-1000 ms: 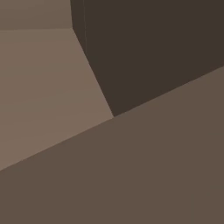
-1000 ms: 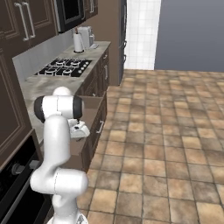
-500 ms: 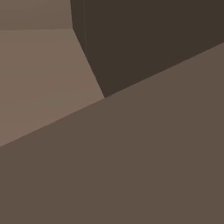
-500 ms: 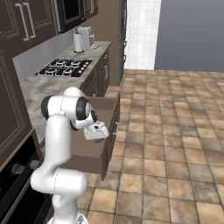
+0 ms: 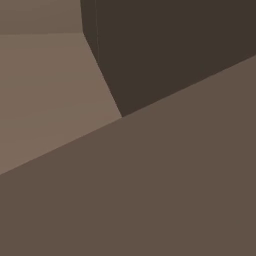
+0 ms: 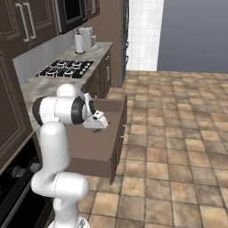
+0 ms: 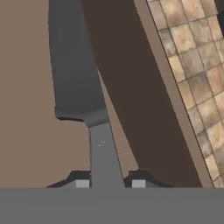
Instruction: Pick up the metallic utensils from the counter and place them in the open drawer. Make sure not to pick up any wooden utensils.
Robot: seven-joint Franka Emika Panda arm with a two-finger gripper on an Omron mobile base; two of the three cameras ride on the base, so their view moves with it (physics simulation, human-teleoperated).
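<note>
Knife [image 7: 81, 83] is clamped by its handle between the jaws, blade over the open drawer [image 7: 35, 109].

My arm [image 6: 55, 147]: glossy white rounded links, thick tubular segments, bulbous base link. Dark charcoal bands at joints, widest at elbow. White hand [image 6: 95, 121] with grey underside. Finger tips [image 7: 81, 182] dark, small pale grey square pads.

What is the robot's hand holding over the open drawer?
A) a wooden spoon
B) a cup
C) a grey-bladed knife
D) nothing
C: in the hand view the gripper is closed on the knife, whose grey blade sticks out over the brown floor of the open drawer.
</note>
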